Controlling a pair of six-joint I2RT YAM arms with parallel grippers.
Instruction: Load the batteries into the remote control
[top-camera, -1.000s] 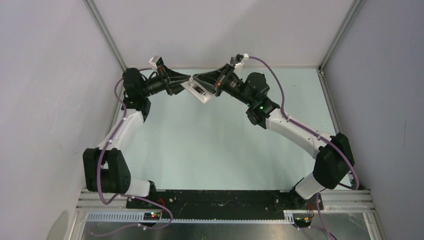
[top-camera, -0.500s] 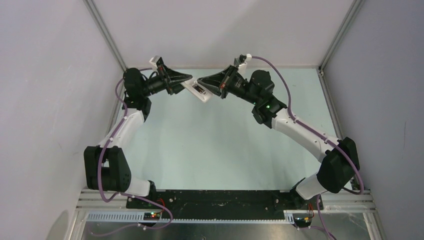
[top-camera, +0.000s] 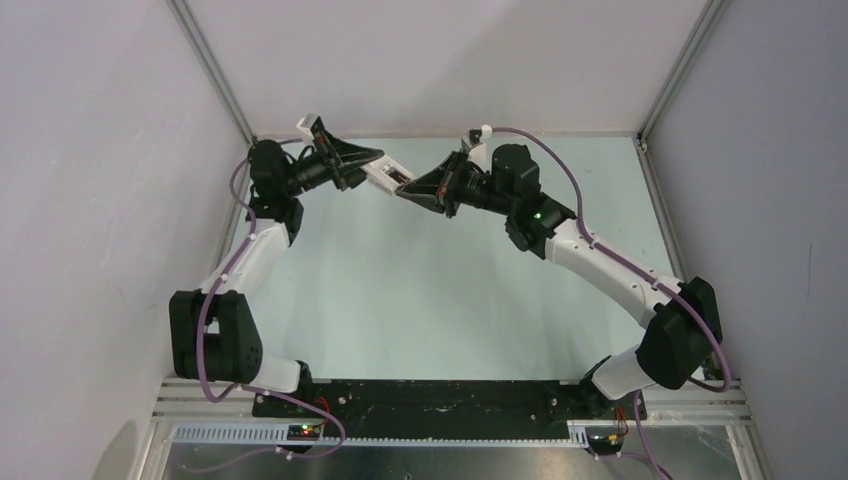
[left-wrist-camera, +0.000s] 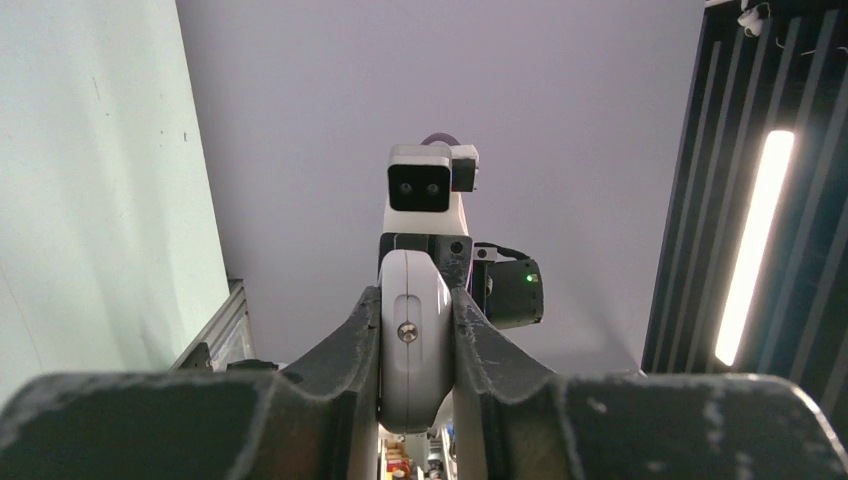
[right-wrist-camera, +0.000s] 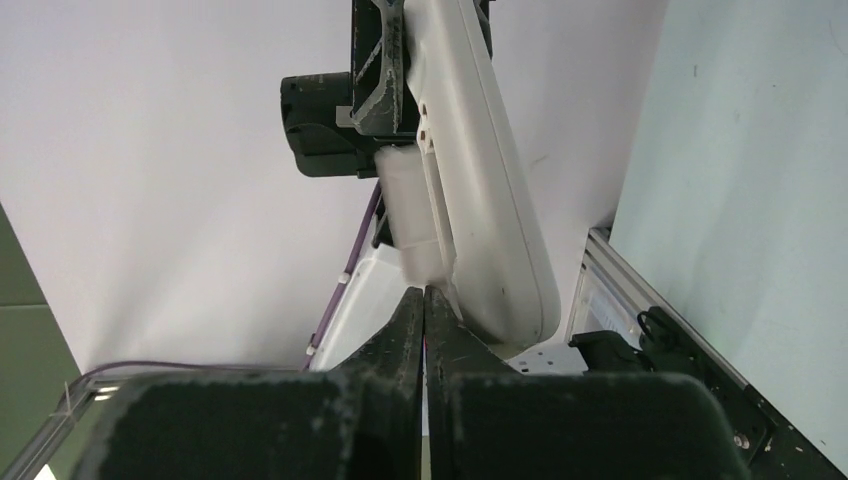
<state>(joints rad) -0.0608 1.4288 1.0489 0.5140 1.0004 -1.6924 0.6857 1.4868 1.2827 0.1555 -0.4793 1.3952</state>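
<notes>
The remote control (top-camera: 387, 174) is a slim white handset held in the air over the far part of the table. My left gripper (top-camera: 372, 161) is shut on it, and in the left wrist view its rounded end (left-wrist-camera: 415, 340) sits clamped between both fingers (left-wrist-camera: 365, 340). My right gripper (top-camera: 401, 190) is shut, and its tips (right-wrist-camera: 424, 295) touch the lower end of a white strip (right-wrist-camera: 412, 220) lying along the remote's side (right-wrist-camera: 490, 200). A dark recess (top-camera: 398, 177) shows on the remote. The batteries show in it.
The pale green tabletop (top-camera: 420, 290) lies below both arms. White walls with metal corner posts (top-camera: 215, 80) close in the left, back and right. The right arm's wrist camera (left-wrist-camera: 420, 185) faces the left gripper at close range.
The right gripper moved down beside the remote and turned a little, tips now against it. The left gripper stayed nearly still, holding the remote.
</notes>
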